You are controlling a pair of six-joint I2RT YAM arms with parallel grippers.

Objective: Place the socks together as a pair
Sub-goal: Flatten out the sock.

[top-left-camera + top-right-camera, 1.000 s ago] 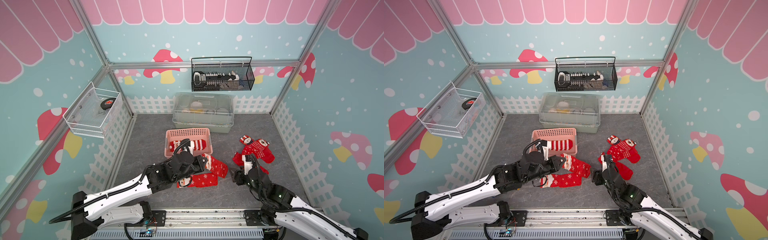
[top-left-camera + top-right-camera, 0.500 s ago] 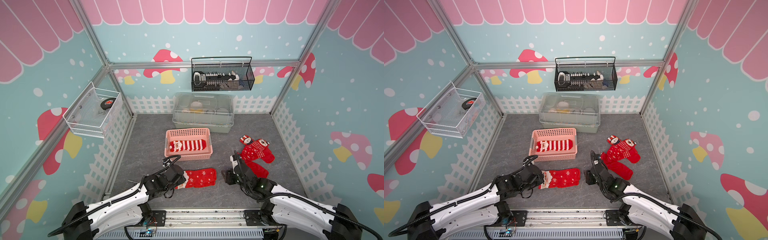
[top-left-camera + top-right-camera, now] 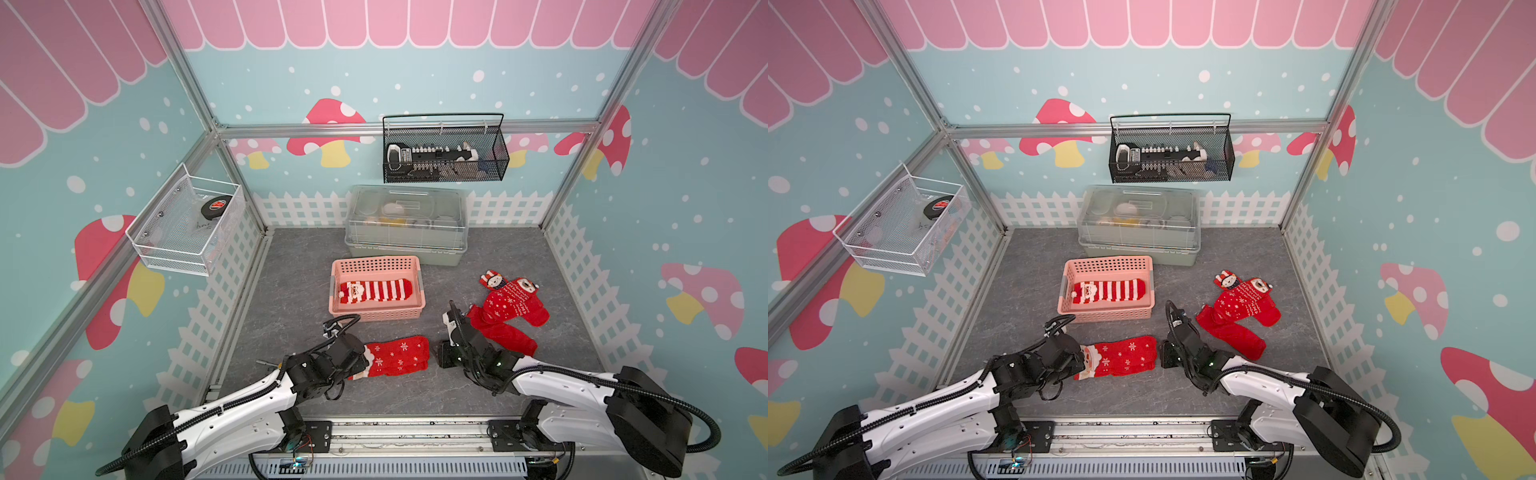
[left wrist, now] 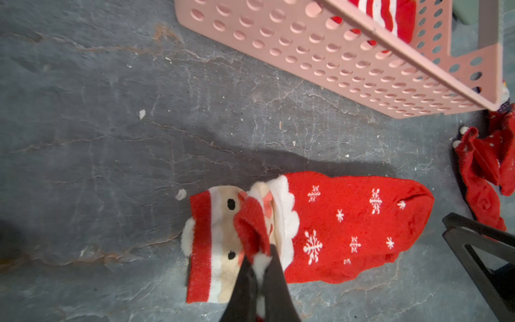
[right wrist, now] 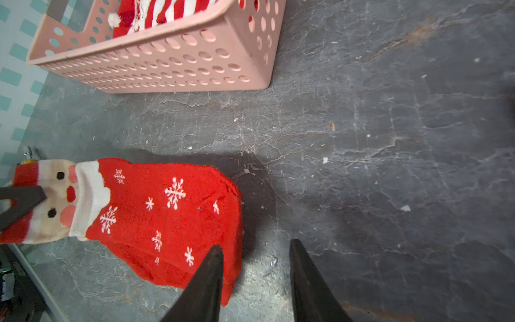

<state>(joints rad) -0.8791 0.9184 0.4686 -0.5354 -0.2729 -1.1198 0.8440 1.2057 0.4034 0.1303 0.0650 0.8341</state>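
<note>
A white wire basket [image 3: 187, 226] is hanging on the left wall, with a black round object [image 3: 216, 204] lying in it. Below it, the left arm [image 3: 249, 399] is reaching low over the grey floor [image 3: 291, 291]. The left gripper [image 4: 259, 262] is pinching a raised fold at the cuff of the snowflake sock [image 3: 399, 356], its fingers [image 4: 245, 290] pressing tight together on the fabric with no gap between them. That sock is lying flat on the floor just in front of the pink basket [image 3: 376, 314], its Santa-face cuff pointing toward the left arm and its toe toward the right one. In the left wrist view a second red layer is showing under its edge. Inside the pink basket a striped Santa sock [image 3: 376, 289] is lying lengthwise. Behind the basket a clear-lidded bin [image 3: 405, 226] is standing against the back wall, and a black mesh basket [image 3: 444, 156] is hanging above it. The right gripper [image 5: 256, 245] is sitting at the snowflake sock's toe with its jaws parted. One finger is overlapping the toe's edge, the other is over bare floor, and nothing is being clamped. Further right, a pile of red socks [image 3: 513, 301] with bear and snowman faces is lying on the floor, apart from the basket.
</note>
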